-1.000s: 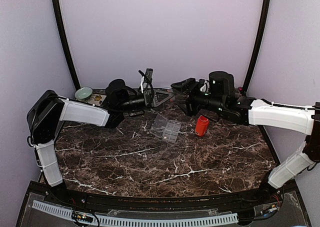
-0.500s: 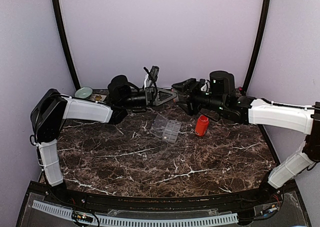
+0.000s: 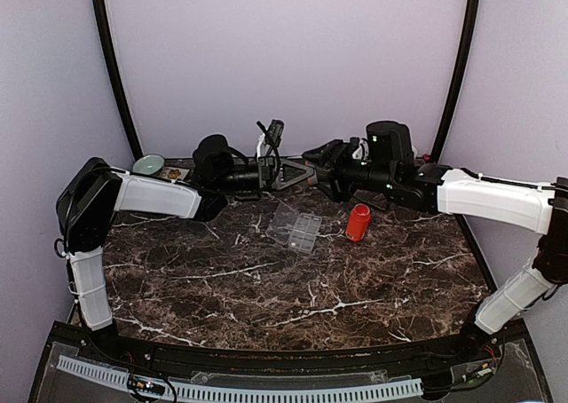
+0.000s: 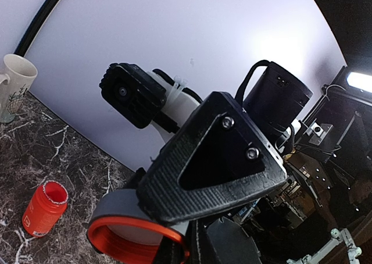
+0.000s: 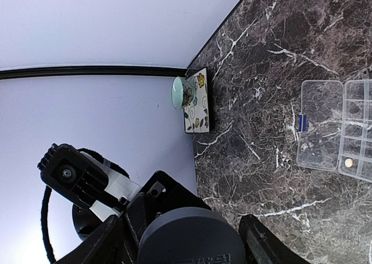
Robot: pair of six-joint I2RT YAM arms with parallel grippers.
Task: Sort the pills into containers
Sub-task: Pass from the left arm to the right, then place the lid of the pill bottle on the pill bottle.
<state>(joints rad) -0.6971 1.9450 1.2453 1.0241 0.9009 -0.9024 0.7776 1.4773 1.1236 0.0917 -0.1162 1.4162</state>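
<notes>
Against a second ago, finds the right end effector (image 3: pixel 318 165) still up against the left end effector (image 3: pixel 304 172) in the air over the back of the surface (image 3: pixel 266 279), with no gap between them. Finds the left wrist shifted a little to the right. Records no change of place for the box (image 3: pixel 295 228), lying open at mid-surface just left of the upright bottle (image 3: pixel 358 223), nor for the bowl (image 3: pixel 148 164) in the far left corner.

From above, sees only a small orange bit of what sits between the two end effectors. From the right wrist, sees a grey cap (image 5: pixel 186 238) there, with that arm's fingers (image 5: pixel 107 246) hard beside it on either side; cannot tell whether they press on it. From the left wrist, sees the left end effector pressed together on the cap's rim, an orange ring showing inside the cap, and finds the bottle open-mouthed. Notes there also a mug (image 4: pixel 14 81) by the back wall. From the right wrist alone, makes out one pale pill (image 5: pixel 348 163) in a compartment of the box, its clear lid (image 5: pixel 319 124) folded flat alongside, and a patterned tile (image 5: pixel 197 110) just beside the bowl.
</notes>
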